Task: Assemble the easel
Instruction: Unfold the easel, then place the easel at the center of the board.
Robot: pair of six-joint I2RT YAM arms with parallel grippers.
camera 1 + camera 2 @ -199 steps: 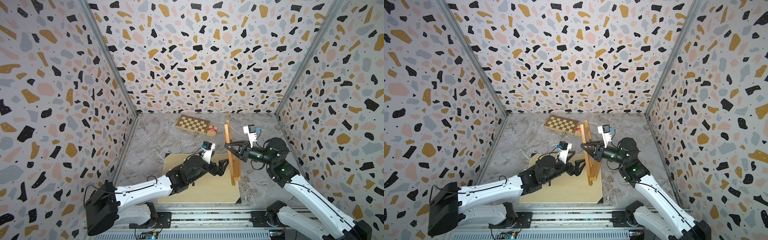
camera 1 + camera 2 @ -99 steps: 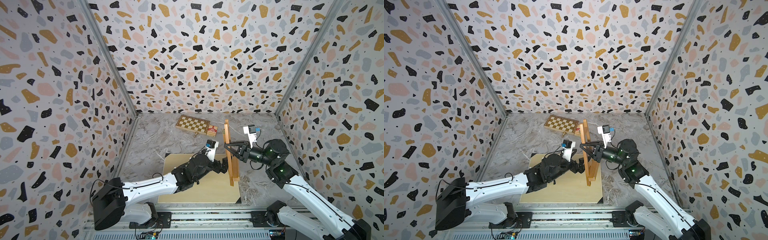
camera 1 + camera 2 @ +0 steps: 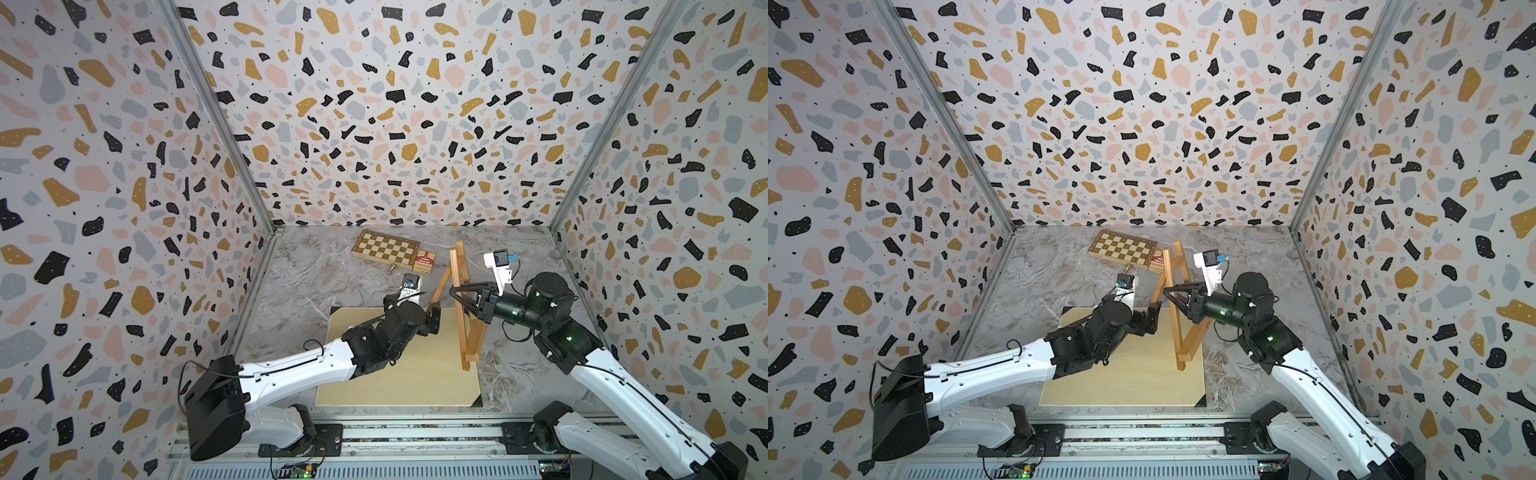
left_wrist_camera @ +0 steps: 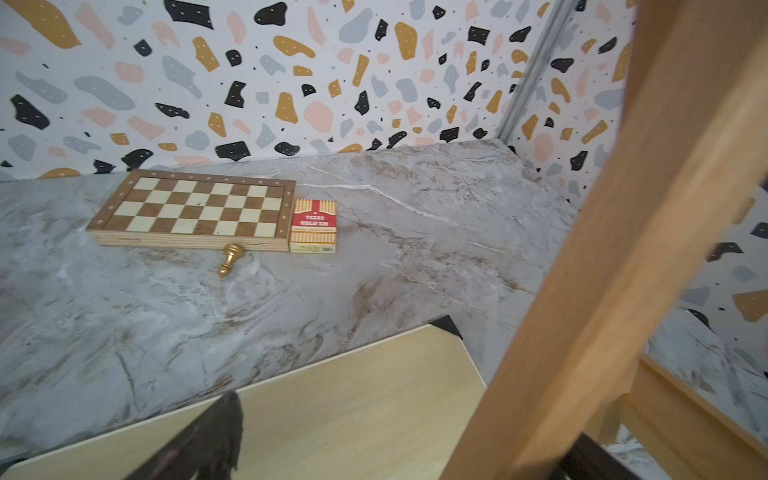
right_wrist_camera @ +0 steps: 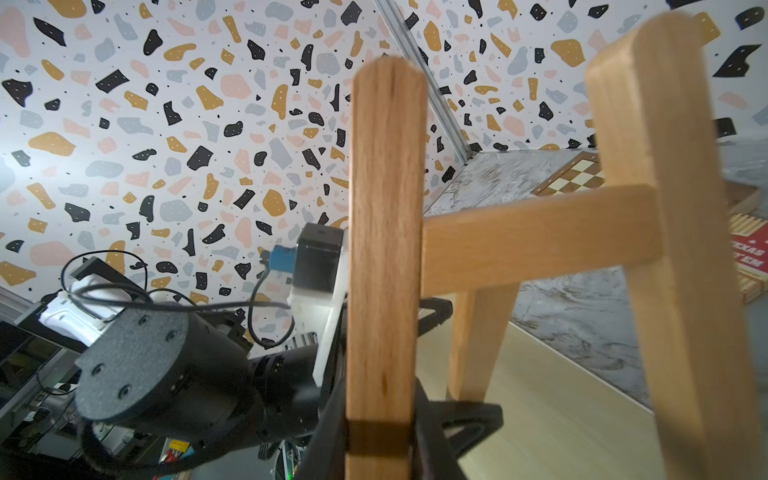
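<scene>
The honey-brown easel (image 3: pixel 460 316) stands upright at the right edge of the pale board (image 3: pixel 399 374), also seen as the easel (image 3: pixel 1177 328). My right gripper (image 3: pixel 454 291) is shut on one upright slat (image 5: pixel 386 249), with a finger pressed on each side; the right gripper (image 5: pixel 380 440) shows this up close. The rear leg (image 3: pixel 441 286) slants out to the left. My left gripper (image 3: pixel 432 318) is open at that leg's lower end. In the left wrist view the leg (image 4: pixel 623 270) lies close beside one finger, untouched by the other fingertip (image 4: pixel 208 440).
A checkered chessboard box (image 3: pixel 384 248) lies at the back of the marble table, with a red card box (image 3: pixel 424 262) beside it and a fallen gold pawn (image 3: pixel 391 268) in front. Patterned walls close in three sides.
My left gripper has barely moved, while the easel's rear leg has swung out to the left. The right gripper has kept its hold on the slat and barely shifted.
</scene>
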